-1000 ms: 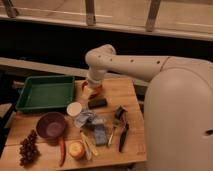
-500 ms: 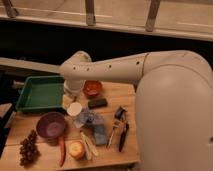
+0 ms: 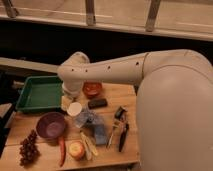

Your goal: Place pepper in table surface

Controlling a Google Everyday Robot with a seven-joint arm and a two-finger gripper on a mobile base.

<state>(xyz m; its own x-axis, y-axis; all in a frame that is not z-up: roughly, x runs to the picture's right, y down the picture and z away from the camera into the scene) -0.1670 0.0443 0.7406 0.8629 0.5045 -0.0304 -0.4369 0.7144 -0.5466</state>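
The pepper (image 3: 61, 150), slim and red-orange, lies on the wooden table surface (image 3: 131, 102) near the front edge. It sits between the purple bowl (image 3: 51, 125) and the red-yellow apple (image 3: 76, 149). My white arm reaches in from the right and bends down near the green tray's right edge. My gripper (image 3: 67, 101) hangs there at the arm's end, high over the table beside a white cup (image 3: 74, 108). It is well behind the pepper and apart from it.
A green tray (image 3: 37, 93) stands at the back left and a red bowl (image 3: 92, 89) behind the arm. Dark grapes (image 3: 28, 147) lie front left. A dark block (image 3: 97, 103), a blue packet (image 3: 92, 122), sticks and black tools (image 3: 120, 131) fill the middle.
My arm has swung left along the back of the table, from above the red bowl to the tray's right edge. The pepper and the other items have not moved.
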